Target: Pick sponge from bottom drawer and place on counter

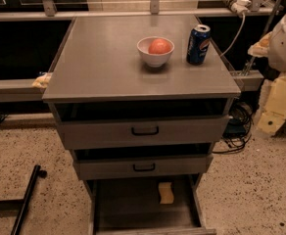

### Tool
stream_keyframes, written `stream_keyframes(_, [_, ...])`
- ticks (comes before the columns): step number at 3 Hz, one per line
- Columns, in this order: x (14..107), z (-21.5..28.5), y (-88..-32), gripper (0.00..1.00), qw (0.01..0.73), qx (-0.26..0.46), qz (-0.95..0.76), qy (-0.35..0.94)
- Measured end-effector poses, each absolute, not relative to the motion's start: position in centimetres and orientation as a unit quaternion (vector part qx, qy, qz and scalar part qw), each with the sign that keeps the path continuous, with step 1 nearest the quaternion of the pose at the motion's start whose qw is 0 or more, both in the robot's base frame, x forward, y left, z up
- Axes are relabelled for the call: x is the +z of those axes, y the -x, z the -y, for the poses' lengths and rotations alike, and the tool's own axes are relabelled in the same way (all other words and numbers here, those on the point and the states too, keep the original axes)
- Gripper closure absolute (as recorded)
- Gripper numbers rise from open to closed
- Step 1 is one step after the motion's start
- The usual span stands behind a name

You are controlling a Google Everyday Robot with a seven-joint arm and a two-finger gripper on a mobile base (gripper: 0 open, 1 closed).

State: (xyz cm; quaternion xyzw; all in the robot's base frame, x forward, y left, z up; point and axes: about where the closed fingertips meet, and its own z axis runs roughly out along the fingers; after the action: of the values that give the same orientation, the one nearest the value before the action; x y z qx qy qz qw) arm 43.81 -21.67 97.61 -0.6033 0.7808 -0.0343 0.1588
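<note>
The bottom drawer [128, 207] stands pulled out toward the camera, its dark tray open to view. The sponge [166, 193] lies inside it on the tray floor, toward the right and close to the back, just under the front of the drawer above. It is a pale-yellow block lying flat, with nothing touching it.

On the speckled floor to the left lies a black pole [28, 196], well apart from the cabinet.

Above the bottom drawer the middle drawer [108, 169] is pulled out a little, and the top drawer [99, 132] a little as well; each has a black handle at the middle of its front.

The claw [273, 115] hangs at the right edge, off the side of the cabinet well above the height of the worktop, well apart from the sponge and holding nothing that can be seen. It is spread wide open. Dark cables [237, 131] lie on the floor between it and the cabinet.

The grey worktop [99, 58] carries a white bowl [154, 58] with a round orange-red fruit [160, 46] in it, right of centre. A blue can [198, 44] stands upright just to the right of the bowl, near but apart. A yellowish wad [42, 80] sits on the rail beside the worktop's left front corner.
</note>
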Motion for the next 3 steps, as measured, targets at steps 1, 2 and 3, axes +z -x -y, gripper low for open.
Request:
stream_keyframes(1, [97.6,21.7,-43.8,0.0,0.159,-0.034,-0.781,0.603])
stream_keyframes(2, [97.6,21.7,-43.8,0.18,0.159,-0.034,-0.781,0.603])
stream_keyframes(3, [94.4,21.5,-43.5,0.42,0.163,-0.021,-0.794,0.585])
